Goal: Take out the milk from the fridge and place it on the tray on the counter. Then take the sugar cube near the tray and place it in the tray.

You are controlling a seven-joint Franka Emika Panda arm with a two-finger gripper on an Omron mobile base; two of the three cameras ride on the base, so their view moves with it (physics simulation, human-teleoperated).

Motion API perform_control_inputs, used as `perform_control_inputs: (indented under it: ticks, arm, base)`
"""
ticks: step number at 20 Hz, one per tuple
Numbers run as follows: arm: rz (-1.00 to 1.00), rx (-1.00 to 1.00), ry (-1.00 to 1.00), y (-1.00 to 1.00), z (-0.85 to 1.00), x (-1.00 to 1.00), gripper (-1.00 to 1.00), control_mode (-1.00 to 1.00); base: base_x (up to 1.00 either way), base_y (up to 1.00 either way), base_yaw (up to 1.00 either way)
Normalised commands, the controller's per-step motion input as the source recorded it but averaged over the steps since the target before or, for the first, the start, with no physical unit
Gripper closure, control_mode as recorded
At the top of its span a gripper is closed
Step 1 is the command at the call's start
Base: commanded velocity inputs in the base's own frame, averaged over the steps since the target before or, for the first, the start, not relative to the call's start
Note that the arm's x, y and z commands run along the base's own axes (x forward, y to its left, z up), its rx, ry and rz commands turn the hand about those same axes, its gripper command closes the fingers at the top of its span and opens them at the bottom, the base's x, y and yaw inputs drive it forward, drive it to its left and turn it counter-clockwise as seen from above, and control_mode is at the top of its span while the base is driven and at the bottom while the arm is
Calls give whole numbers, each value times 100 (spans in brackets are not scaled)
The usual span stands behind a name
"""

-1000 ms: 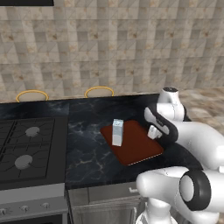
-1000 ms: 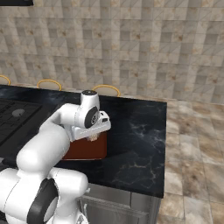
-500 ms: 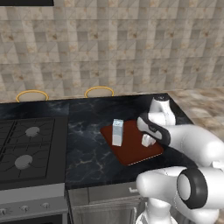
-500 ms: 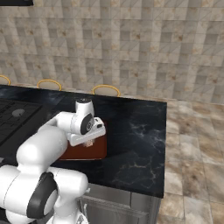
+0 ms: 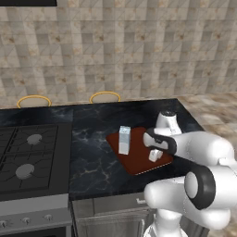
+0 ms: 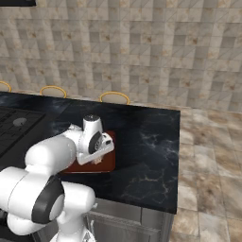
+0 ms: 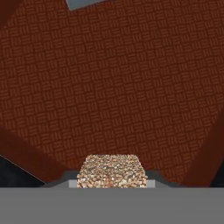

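The milk (image 5: 124,140) stands upright on the left part of the dark reddish-brown tray (image 5: 134,163) on the black counter (image 5: 92,134). My gripper (image 5: 155,155) hangs low over the tray's right part, shut on the speckled tan sugar cube (image 7: 111,171). In the hand view the cube sits between my fingertips just above the tray's woven surface (image 7: 113,87), with a corner of the milk (image 7: 85,3) at the top edge. From the right base view my hand (image 6: 99,158) covers much of the tray (image 6: 108,165). The fridge is out of view.
A black gas stovetop (image 5: 28,157) fills the counter's left end. Three yellow-rimmed stool tops (image 5: 105,96) (image 5: 33,100) stand behind the counter. The counter (image 6: 146,142) ends at the right, with tiled floor (image 6: 208,156) beyond it.
My arm has swung left and down, carrying the cube lower over the tray. The milk has stayed where it was.
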Motion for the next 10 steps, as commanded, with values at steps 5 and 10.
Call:
perform_control_inputs:
  ticks: [5, 10]
  arm:
    - [7, 0, 0, 0, -19, 31, 100, -100]
    - [5, 0, 0, 0, -17, 16, 100, -100]
  base:
    - [0, 0, 0]
    - [0, 0, 0]
